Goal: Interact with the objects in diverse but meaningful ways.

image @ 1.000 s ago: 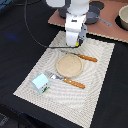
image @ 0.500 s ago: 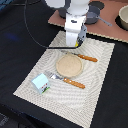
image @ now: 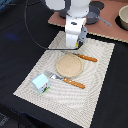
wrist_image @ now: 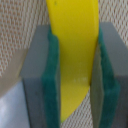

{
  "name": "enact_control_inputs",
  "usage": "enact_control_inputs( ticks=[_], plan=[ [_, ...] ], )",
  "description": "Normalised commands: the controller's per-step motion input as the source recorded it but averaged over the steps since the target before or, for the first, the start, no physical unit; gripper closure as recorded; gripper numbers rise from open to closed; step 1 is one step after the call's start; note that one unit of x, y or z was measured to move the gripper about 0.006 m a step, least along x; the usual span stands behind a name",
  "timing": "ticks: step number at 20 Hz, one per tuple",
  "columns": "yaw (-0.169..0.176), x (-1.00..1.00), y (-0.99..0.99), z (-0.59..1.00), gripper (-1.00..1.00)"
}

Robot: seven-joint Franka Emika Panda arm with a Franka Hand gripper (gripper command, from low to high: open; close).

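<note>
Up close, the hand (wrist_image: 75, 65) clamps a yellow banana (wrist_image: 75, 45) between green pads (wrist_image: 52, 75); from outside the banana is hidden, the hand low over the placemat (image: 100, 60) beside a plate.

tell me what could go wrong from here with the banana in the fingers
The yellow banana sits between the green pads with its tip poking past them, so it could slip or twist out.

The gripper hangs close over the placemat near the knife; lowering further might knock it.
</note>
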Motion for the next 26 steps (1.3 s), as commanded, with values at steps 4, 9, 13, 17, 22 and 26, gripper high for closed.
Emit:
enact_control_inputs(
  ticks=[4, 9, 13, 17, 22, 26],
  plan=[
    [-0.028, 0.11, -0.06, 1.0, 1.0],
    [-0.037, 0.32, -0.46, 1.0, 1.0],
    [-0.028, 0.31, -0.84, 0.85, 1.0],
    [0.0, 0.13, -0.99, 0.38, 1.0],
    [0.0, 0.06, -0.99, 0.07, 1.0],
    [0.0, 0.04, -0.88, -0.34, 1.0]
  ],
)
